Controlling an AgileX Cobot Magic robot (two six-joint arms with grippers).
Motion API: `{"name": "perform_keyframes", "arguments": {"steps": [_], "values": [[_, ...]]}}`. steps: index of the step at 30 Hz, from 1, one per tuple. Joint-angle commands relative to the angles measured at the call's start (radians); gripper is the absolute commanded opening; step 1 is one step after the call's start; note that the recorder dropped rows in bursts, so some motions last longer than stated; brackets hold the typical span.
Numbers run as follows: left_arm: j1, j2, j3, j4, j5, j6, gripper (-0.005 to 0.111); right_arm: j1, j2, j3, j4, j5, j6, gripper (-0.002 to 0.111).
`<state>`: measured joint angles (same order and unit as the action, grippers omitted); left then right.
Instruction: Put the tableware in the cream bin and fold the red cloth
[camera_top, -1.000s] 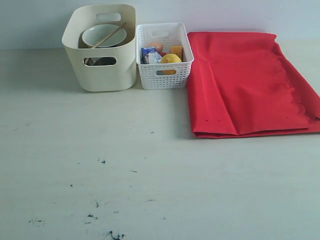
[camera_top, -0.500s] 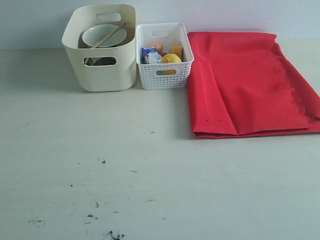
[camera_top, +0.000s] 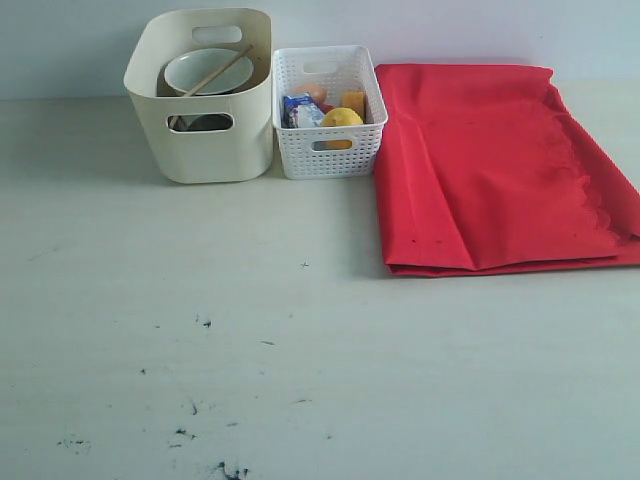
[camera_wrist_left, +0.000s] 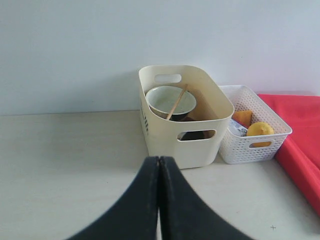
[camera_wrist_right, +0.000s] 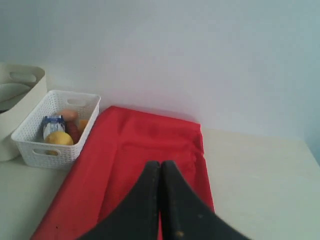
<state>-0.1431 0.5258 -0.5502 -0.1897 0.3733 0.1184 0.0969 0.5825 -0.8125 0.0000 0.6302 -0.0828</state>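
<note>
The cream bin (camera_top: 200, 150) stands at the back left of the desk (camera_top: 300, 350), close to the pale wall (camera_top: 450, 30). Inside it a pale green bowl (camera_top: 205, 72) sits tilted near the top. A wooden chopstick (camera_top: 228, 63) leans across the bowl towards the bin's rim. Something dark shows through the bin's front oval handle cut-out (camera_top: 205, 123); what it is cannot be told.

Just beside the bin, on its right, stands a lower white perforated basket (camera_top: 330, 150), the two almost touching. It holds the food: a yellow lemon (camera_top: 342, 117) at the front, a blue-and-white milk carton (camera_top: 300, 108) on its left, an orange wedge of cheese (camera_top: 352, 100) behind the lemon and an egg (camera_top: 317, 92) at the back.

To the right of the basket the red cloth (camera_top: 490, 170) lies flat on the desk, folded over on itself. A lower layer peeks out along its near edge, and the scalloped edge runs down the right side. Its left edge lies right against the basket's side.

The front of the desk carries a few dark specks (camera_top: 205, 323).

The wrist views show the left end effector (camera_wrist_left: 159, 162) above the desk in front of the bin, its black jaws pressed together and empty. The right end effector (camera_wrist_right: 160, 166) is above the red cloth, jaws likewise closed on nothing.
</note>
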Motion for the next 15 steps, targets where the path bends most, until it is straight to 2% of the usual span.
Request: {"name": "perform_keyframes", "arguments": {"steps": [1,10,15], "values": [[0.003,-0.003,0.006,-0.009,-0.014,-0.004,0.000,-0.005,-0.009,0.103,0.006,-0.074,-0.005,0.000],[0.003,-0.003,0.006,-0.009,-0.014,-0.004,0.000,-0.005,-0.005,0.159,0.024,-0.204,0.000,0.000],[0.003,-0.003,0.006,-0.009,-0.014,-0.004,0.000,-0.005,0.002,0.159,0.024,-0.214,0.000,0.000]]}}
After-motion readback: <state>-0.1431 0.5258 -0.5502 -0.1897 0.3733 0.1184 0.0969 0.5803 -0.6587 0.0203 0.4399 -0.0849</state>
